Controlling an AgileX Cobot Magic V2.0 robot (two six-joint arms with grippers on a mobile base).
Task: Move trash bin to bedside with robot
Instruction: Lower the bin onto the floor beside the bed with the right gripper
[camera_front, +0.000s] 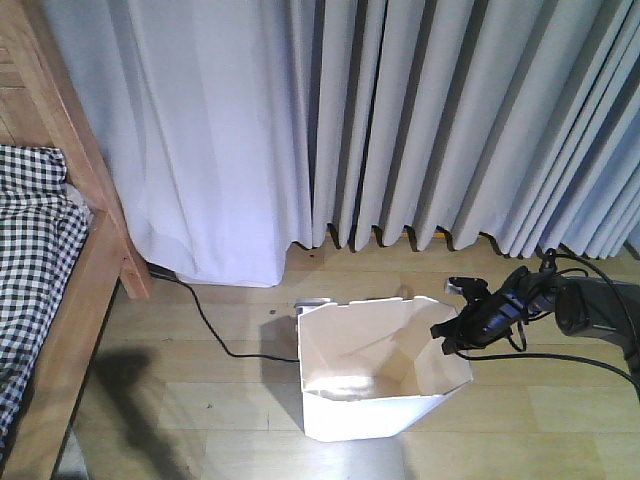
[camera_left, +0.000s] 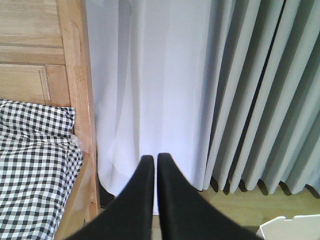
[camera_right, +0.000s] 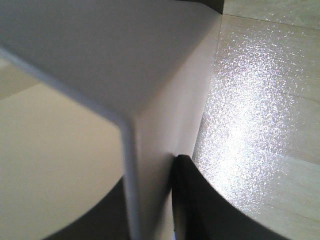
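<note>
The white trash bin (camera_front: 375, 370) stands on the wooden floor, right of the bed (camera_front: 45, 270) with its wooden frame and checked bedding. My right gripper (camera_front: 447, 333) on the slim black robot arm (camera_front: 520, 305) is shut on the bin's right rim wall (camera_right: 150, 150); one finger lies inside, the other finger (camera_right: 200, 210) outside. My left gripper (camera_left: 152, 159) hangs shut and empty, pointing at the curtain beside the bed frame (camera_left: 77, 100). A corner of the bin (camera_left: 295, 227) shows at the lower right of the left wrist view.
Grey-white curtains (camera_front: 400, 120) hang across the back down to the floor. A black cable (camera_front: 215, 325) runs over the floor from the bed's corner toward the bin. More black cables (camera_front: 590, 355) trail from the right arm.
</note>
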